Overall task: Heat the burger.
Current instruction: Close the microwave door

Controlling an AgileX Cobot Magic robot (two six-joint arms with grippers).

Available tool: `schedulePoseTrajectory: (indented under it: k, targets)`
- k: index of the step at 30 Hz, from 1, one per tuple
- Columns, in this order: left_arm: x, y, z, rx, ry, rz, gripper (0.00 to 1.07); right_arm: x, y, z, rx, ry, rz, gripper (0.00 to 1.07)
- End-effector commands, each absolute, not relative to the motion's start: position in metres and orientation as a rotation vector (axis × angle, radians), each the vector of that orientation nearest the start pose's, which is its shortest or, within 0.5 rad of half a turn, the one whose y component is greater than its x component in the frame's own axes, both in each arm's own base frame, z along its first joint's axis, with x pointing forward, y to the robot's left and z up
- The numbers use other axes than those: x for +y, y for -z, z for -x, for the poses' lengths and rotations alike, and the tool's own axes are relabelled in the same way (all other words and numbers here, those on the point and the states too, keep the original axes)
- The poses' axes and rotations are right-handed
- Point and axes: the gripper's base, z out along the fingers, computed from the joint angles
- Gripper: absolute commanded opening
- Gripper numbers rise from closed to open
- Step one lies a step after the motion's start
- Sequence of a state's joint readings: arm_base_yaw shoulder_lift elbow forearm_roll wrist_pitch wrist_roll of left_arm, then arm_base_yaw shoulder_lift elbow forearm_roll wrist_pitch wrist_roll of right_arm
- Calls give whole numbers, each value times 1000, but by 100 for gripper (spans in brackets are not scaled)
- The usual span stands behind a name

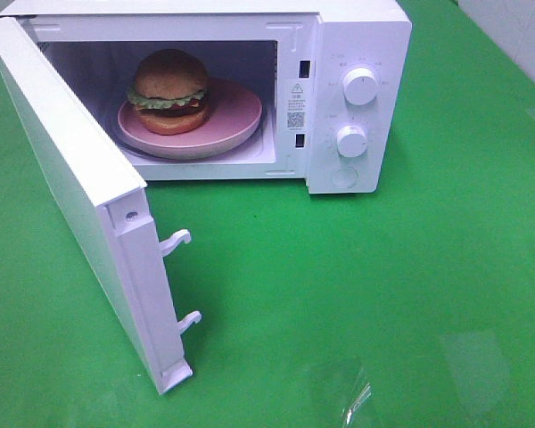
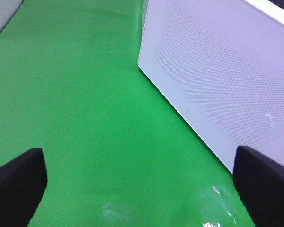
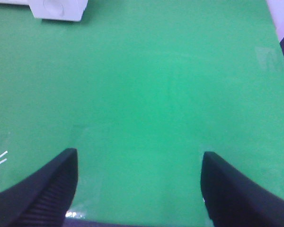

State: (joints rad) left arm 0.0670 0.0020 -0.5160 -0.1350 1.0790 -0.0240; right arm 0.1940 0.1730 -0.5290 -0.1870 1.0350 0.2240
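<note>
The burger (image 1: 169, 92), with a domed tan bun and green lettuce, sits on a round pink plate (image 1: 236, 120) inside the white microwave (image 1: 357, 36). The microwave door (image 1: 67, 192) stands wide open toward the front left. Neither gripper shows in the exterior high view. My left gripper (image 2: 139, 182) is open and empty above the green table, with the outer face of the door (image 2: 217, 80) beside it. My right gripper (image 3: 139, 182) is open and empty over bare green cloth, with the microwave's lower corner (image 3: 59, 9) far ahead.
Two white dials (image 1: 361, 86) and a round button (image 1: 343, 176) are on the microwave's right panel. Two latch hooks (image 1: 176, 241) stick out of the door's edge. The table is covered in green cloth (image 1: 383, 294). A glare patch (image 1: 348, 392) lies near the front edge.
</note>
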Motion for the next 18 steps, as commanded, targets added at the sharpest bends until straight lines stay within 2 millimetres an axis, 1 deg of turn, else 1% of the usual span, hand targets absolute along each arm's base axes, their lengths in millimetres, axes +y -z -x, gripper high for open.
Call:
schedulePoseTrajectory:
  k: [1, 2, 3, 5, 8, 9, 11, 18]
  targets:
    - [-11, -282, 6, 2028, 126, 85, 101, -10, -287, -15, 2020, -39, -27, 71]
    - [-11, -282, 6, 2028, 126, 85, 101, -10, -287, -15, 2020, -39, -27, 71]
    - [-11, -282, 6, 2028, 126, 85, 101, -10, -284, -11, 2005, -34, -4, 71]
    - [-11, -282, 6, 2028, 126, 85, 101, -10, -284, -7, 1981, -40, 8, 71]
    - [-11, -282, 6, 2028, 126, 85, 101, -10, -284, -6, 1971, -42, 14, 71]
    - [-11, -282, 6, 2028, 126, 85, 101, -11, -284, 1, 1932, -46, 13, 71]
    - [-11, -282, 6, 2028, 126, 85, 101, -11, -284, 4, 1913, -49, 12, 71]
    - [-11, -282, 6, 2029, 127, 85, 101, -11, -284, 3, 1915, -48, 14, 71]
